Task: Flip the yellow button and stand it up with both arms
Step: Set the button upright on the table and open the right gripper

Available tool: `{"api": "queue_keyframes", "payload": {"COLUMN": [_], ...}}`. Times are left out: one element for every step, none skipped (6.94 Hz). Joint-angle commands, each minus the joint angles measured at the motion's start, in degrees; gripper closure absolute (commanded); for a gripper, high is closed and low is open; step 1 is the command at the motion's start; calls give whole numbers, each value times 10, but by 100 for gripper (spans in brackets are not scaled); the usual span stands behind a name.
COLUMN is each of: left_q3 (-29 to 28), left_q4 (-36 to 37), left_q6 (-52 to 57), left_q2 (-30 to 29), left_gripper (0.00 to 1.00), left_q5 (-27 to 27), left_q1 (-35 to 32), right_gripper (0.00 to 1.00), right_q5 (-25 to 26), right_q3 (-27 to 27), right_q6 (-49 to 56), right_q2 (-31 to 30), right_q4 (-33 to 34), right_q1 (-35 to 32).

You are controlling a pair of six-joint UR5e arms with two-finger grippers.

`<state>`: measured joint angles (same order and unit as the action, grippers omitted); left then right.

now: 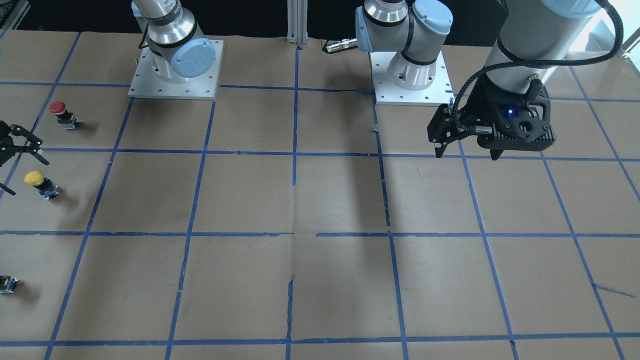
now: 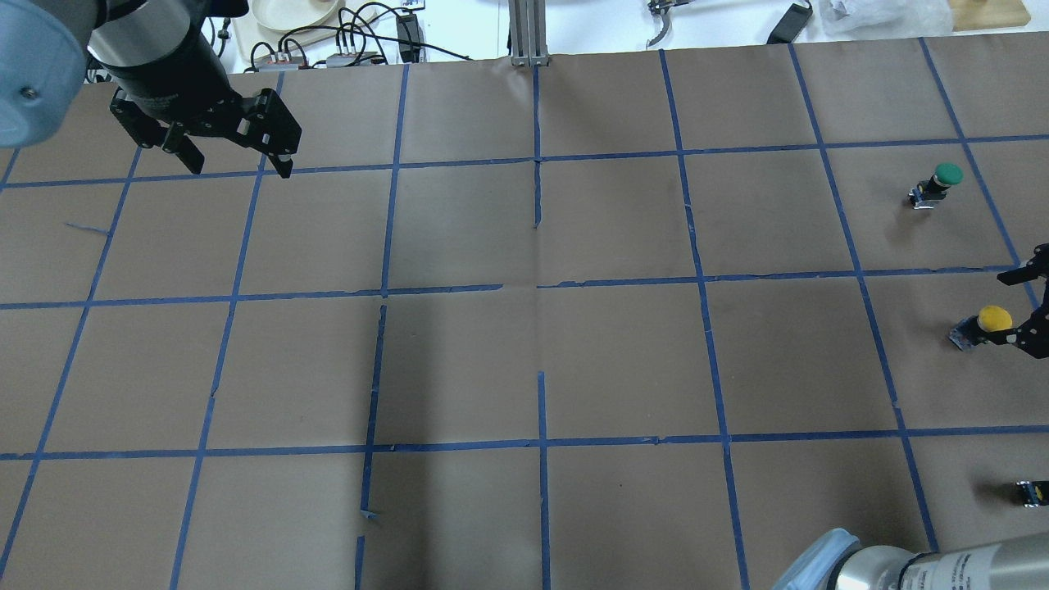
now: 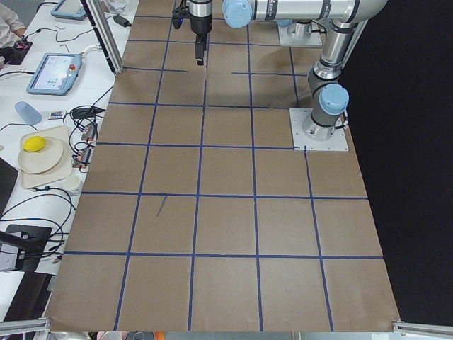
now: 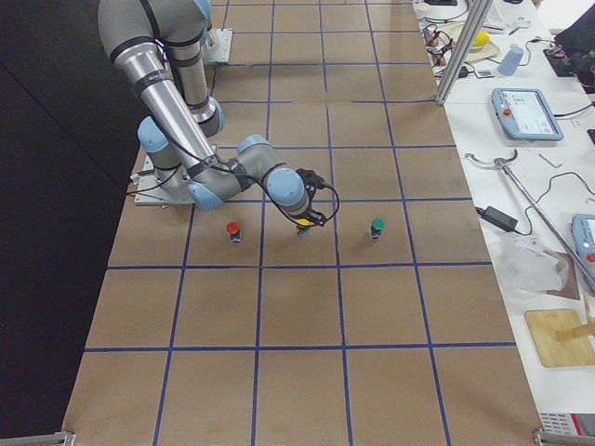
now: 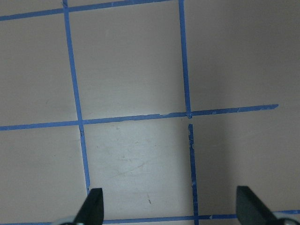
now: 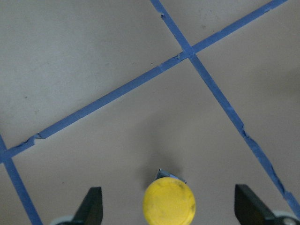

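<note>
The yellow button stands cap up on its grey-black base near the table's right end; it also shows in the overhead view and the exterior right view. My right gripper is open and hovering above the button. In the right wrist view the yellow cap sits midway between the fingertips, touching neither. My left gripper is open and empty, held above the table's far left part. The left wrist view shows only bare paper between its fingertips.
A red button stands nearer the robot's base than the yellow one, and a green button stands beyond it. All three are in one row. The brown paper carries a blue tape grid. The arm bases are at the robot's edge.
</note>
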<state>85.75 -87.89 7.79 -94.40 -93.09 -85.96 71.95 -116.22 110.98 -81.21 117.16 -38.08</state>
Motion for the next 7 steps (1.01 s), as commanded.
{"api": "queue_keyframes", "payload": {"left_q3": [0,1,1,1,0,1,1], "left_q4": [0,0,0,0,0,0,0], "left_q6": [3,3,3,3,3,3,3], "left_q2": [1,1,1,1,1,3,3], "left_gripper": [0,0,0,0,0,0,0], "left_q5": [1,1,1,1,1,2,3], "left_q1": [6,5,6,6,6,6,6], "right_gripper": [0,0,0,0,0,0,0], "right_q5": [8,37,54,60,62,78,102], "right_q3": [6,6,12,49,96,129,143], "right_q6": [-106,-231,-354,-488,-609,-733,-828], "right_q2": [-58,-105,-142,-170,-177,-177,-178], "right_q4": [-73,-85,-137,-187,-252,-260,-265], "right_q1": [-12,-39,-75,-123,-194,-256,-302]}}
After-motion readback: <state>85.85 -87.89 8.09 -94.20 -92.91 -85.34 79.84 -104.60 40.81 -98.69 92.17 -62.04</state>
